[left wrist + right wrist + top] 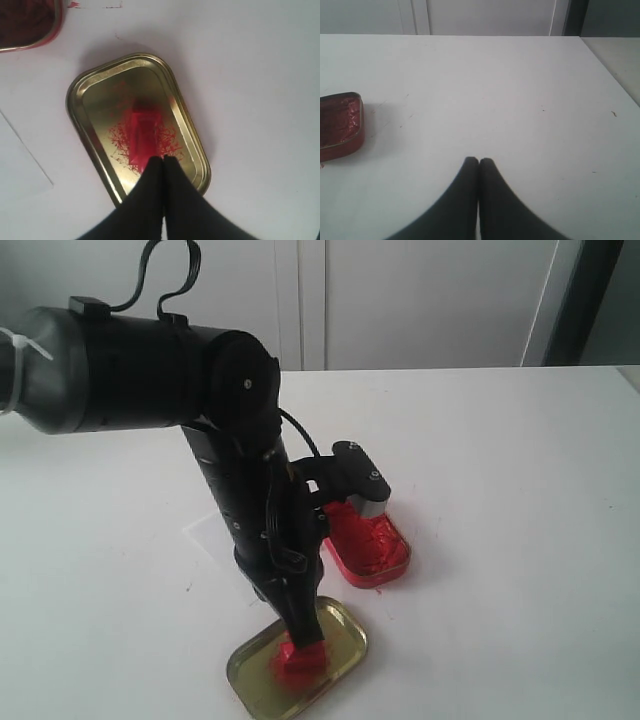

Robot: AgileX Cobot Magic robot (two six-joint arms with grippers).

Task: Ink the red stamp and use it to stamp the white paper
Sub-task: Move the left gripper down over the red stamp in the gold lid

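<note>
Inking step: left gripper [163,160], closed and empty, is above the red stamp [142,134] in the gold lid [92,87]; next, grip it, lift clear and carry to the white paper [17,172].

Gold lid [100,95], red stamp [142,136], black claw [163,159]

White tabletop [520,490]; pale cabinet doors [400,300]

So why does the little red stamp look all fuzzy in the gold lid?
Left wrist view: the small red stamp is out of focus; the gold oblong tin lid looks sharper. Exterior view: the stamp's bright red smears its edges.
</note>
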